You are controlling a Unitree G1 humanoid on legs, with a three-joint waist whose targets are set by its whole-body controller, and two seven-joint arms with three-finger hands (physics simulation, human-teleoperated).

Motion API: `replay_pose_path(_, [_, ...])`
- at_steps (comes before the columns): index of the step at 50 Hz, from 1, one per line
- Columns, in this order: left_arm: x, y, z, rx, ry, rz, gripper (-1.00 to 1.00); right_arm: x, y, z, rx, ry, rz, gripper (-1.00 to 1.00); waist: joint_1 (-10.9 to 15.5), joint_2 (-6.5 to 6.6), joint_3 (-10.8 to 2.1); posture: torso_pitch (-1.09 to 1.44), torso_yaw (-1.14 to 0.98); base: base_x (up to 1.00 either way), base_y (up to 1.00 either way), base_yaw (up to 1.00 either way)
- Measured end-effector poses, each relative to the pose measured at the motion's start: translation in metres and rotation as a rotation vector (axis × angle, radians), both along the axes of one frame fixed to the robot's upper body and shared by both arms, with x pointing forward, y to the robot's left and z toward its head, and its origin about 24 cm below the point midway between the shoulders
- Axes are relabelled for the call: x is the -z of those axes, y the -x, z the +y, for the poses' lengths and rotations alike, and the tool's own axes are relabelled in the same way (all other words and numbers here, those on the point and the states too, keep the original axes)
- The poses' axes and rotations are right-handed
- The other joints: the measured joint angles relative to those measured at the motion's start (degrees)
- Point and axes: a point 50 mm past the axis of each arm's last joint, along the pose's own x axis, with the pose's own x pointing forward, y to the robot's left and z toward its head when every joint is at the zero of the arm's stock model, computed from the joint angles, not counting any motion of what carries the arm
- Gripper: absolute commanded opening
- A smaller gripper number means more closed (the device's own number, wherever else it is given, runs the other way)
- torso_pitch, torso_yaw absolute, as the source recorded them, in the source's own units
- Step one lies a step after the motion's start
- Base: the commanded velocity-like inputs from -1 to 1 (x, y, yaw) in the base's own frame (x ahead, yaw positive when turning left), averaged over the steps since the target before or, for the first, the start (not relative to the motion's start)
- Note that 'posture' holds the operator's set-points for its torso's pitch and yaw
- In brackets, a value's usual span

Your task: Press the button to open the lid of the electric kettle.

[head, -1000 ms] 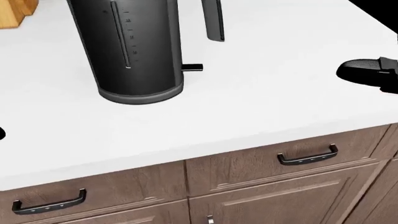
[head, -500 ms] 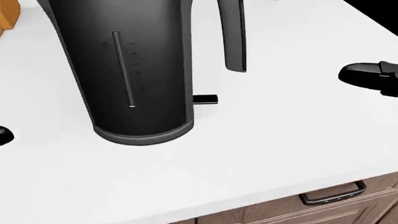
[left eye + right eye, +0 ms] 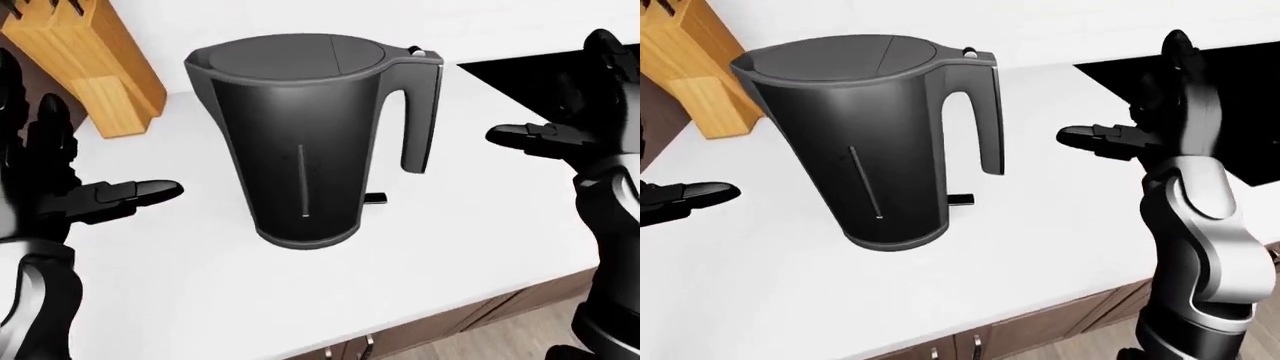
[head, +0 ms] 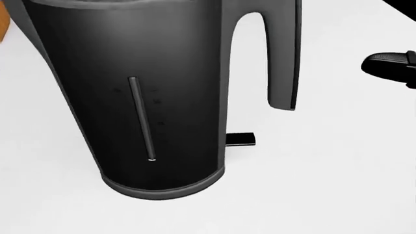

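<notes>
On the white counter [image 3: 200, 300] in the left-eye view stands the electric kettle [image 3: 300, 142], upright, long axis vertical, lid [image 3: 290, 56] shut, handle [image 3: 418, 112] toward 3 o'clock and the small button [image 3: 414, 52] at the handle's top. A knife block [image 3: 85, 67] sits at its 10 o'clock. The left hand [image 3: 60, 187] is at the kettle's 9 o'clock, fingers spread wide, holding nothing, apart from it.

Close up in the head view, the kettle's water gauge [image 4: 142, 119] faces the camera; its marks are too faint to read.

Over in the right-eye view, the right hand [image 3: 1130, 127] hangs at the kettle's 3 o'clock, fingers spread, empty, near the handle but apart.
</notes>
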Motion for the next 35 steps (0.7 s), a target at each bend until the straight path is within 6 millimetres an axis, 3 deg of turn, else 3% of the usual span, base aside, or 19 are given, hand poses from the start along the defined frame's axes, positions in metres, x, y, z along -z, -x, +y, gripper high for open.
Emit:
replay_pose_path(10, [0.006,0.003,0.001,-0.006,0.017,0.001,1.0,0.002,-0.001,-0.001,-0.003,0.022,0.012,1.0,0.1,0.5,0.08,0.0,0.0,0.0,0.0,0.0])
replay_pose_path(26, [0.011,0.007,0.008,-0.012,0.057,0.005,1.0,-0.001,-0.001,-0.002,-0.001,0.028,0.004,1.0,0.0,-0.17,0.39,-0.01,0.0,0.0,0.0,0.0])
replay_pose_path(35, [0.01,0.007,0.007,-0.002,0.087,0.004,1.0,0.0,-0.001,-0.001,-0.002,0.026,0.009,1.0,0.1,-0.12,-1.8,-0.1,0.0,0.0,0.0,0.0])
